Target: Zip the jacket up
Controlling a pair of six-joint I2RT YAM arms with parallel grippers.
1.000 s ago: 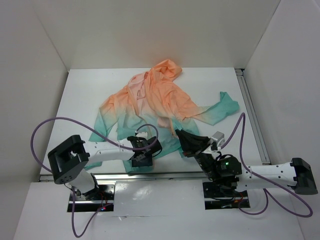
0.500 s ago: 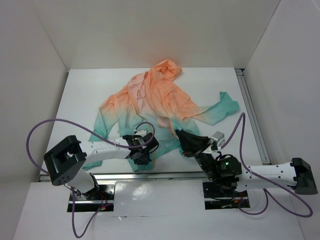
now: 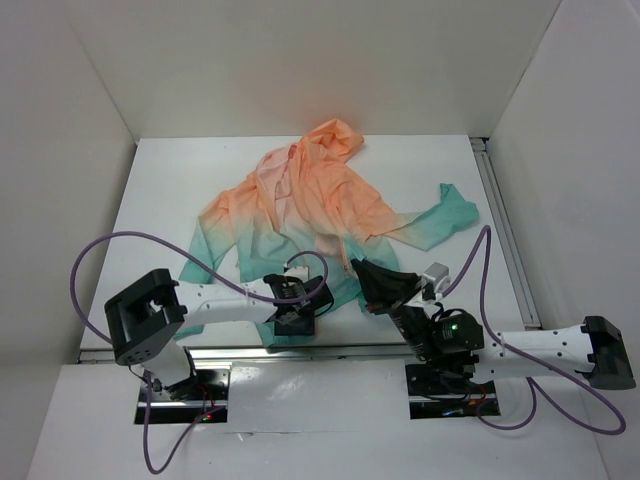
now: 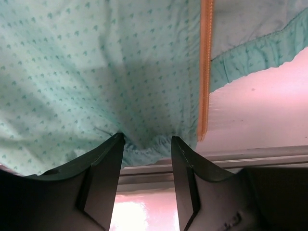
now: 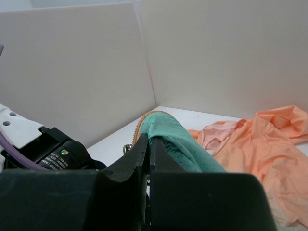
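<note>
The jacket point(image 3: 310, 200) lies spread on the table point(image 3: 160, 190), hem nearest the arms. The left wrist view alone shows the left gripper point(image 4: 146, 144) spread astride the thin, dotted teal hem beside orange zipper tape point(image 4: 206, 67). The right gripper point(image 5: 147, 142) pinches a teal fold.

I read no legible text anywhere; small white print on a black housing point(image 5: 58, 155) is too blurred.

A white bench point(image 3: 165, 185) fills the middle of the top view, boxed in by plain white walls point(image 3: 320, 60). A metal rail point(image 3: 503, 225) runs along its right edge, and another metal strip point(image 3: 350, 349) runs along its lower edge.
</note>
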